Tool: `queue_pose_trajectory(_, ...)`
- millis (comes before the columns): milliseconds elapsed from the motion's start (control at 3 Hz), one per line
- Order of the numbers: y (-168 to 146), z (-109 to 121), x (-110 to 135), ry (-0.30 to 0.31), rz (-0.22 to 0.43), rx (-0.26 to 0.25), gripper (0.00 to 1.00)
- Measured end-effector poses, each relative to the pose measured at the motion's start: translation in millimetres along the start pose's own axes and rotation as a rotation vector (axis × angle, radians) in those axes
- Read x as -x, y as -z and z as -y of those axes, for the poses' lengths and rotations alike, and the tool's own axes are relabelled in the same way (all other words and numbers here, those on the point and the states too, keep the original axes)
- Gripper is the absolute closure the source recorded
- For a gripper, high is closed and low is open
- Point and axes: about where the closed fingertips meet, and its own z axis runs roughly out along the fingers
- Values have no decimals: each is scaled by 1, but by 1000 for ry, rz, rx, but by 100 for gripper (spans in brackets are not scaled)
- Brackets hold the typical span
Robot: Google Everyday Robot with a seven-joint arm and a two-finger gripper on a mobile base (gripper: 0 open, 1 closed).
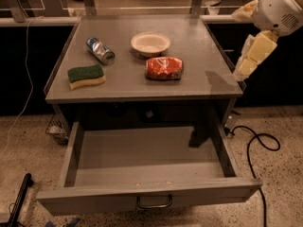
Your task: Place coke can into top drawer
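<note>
Hovering at three o'clock of the grey worktop, my yellow fingers are spread wide. The dented red-orange soda can lies mid-worktop; the shallow grey metal drawer stands open at six.

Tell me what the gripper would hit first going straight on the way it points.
The gripper hangs by the right edge of the table, pointing down, slightly left. It would probably meet that rim first, far from the coke can, though depth is unclear and it might slip past.
</note>
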Motion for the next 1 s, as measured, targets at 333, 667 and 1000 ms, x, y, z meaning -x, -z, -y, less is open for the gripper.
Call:
queue_pose_trajectory(333, -20, 23, 13, -27, 46, 16, 0)
queue_pose_trajectory(667, -46, 41, 34, -44, 98, 53, 0)
queue_pose_trajectory(1000, -89, 59, 43, -106, 158, 110, 0)
